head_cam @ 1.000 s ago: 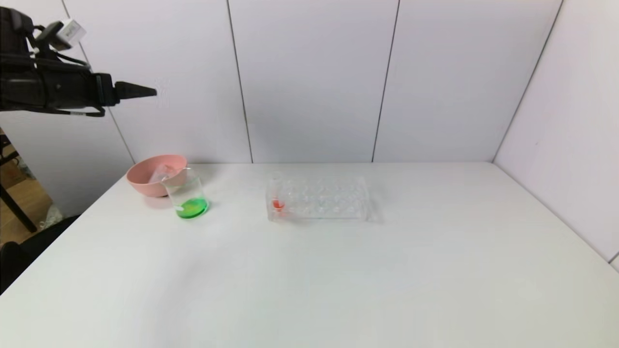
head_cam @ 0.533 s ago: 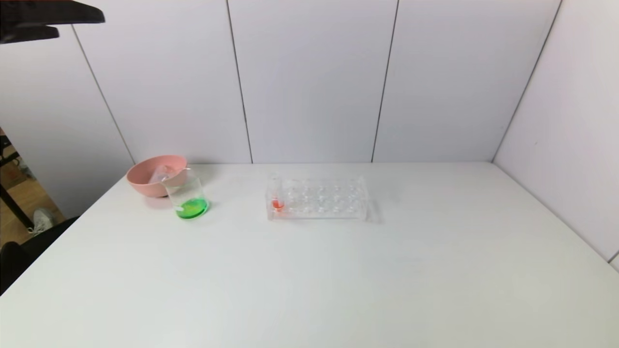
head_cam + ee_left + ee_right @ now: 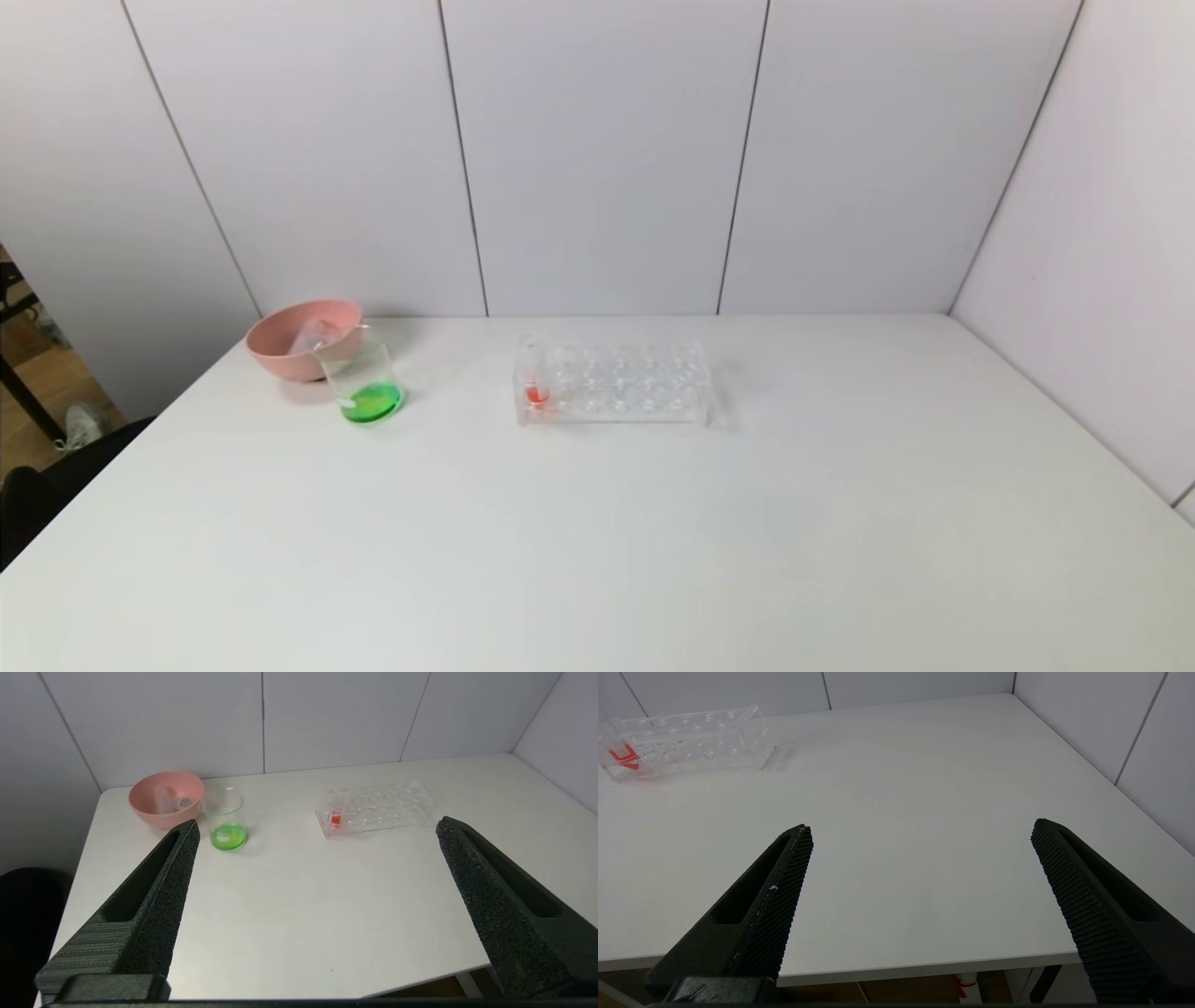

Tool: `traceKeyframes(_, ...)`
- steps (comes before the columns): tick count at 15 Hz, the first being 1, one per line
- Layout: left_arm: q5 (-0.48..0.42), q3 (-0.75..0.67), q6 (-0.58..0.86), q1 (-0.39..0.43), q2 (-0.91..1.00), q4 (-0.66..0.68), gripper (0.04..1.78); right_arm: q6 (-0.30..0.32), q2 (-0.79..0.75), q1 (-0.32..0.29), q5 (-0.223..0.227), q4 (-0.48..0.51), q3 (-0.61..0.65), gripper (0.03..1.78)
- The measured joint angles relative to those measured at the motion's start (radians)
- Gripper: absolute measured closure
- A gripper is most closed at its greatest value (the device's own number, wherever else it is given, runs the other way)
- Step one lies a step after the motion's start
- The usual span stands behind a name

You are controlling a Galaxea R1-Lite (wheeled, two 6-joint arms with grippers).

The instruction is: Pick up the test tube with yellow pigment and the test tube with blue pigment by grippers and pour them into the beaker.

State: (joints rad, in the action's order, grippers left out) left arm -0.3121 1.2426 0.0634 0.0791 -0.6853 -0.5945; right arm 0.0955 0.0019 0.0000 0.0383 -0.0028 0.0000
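Note:
The beaker [image 3: 364,378] stands at the table's far left with green liquid at its bottom; it also shows in the left wrist view [image 3: 226,819]. No tube with yellow or blue colour shows; two clear tubes lie in the pink bowl [image 3: 280,350]. My left gripper [image 3: 317,828] is open and empty, held back over the table's near edge. My right gripper [image 3: 922,830] is open and empty, near the front edge on the right. Neither gripper shows in the head view.
A clear tube rack [image 3: 611,383] stands at the back middle and holds one tube with red colour [image 3: 536,392] at its left end; the rack also shows in the wrist views [image 3: 373,809] [image 3: 686,742]. Walls close the back and right.
My left arm, which was high at the far left over the bowl, has risen and left the head view. The objects on the table have not moved.

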Motion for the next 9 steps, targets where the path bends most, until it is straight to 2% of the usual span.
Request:
traceKeyframes(3, 0.124, -0.071, -0.011, -0.021, 0.221, -0.158, 0.06, 0.000, 0.000, 0.000, 0.000, 0.000, 0.000, 0.10)
traceKeyframes(5, 0.175, -0.123, -0.029, -0.029, 0.342, -0.225, 0.06, 0.000, 0.000, 0.000, 0.000, 0.000, 0.000, 0.10)
traceKeyframes(9, 0.318, -0.295, -0.104, -0.058, 0.488, -0.240, 0.06, 0.001, 0.000, 0.000, 0.000, 0.000, 0.000, 0.10)
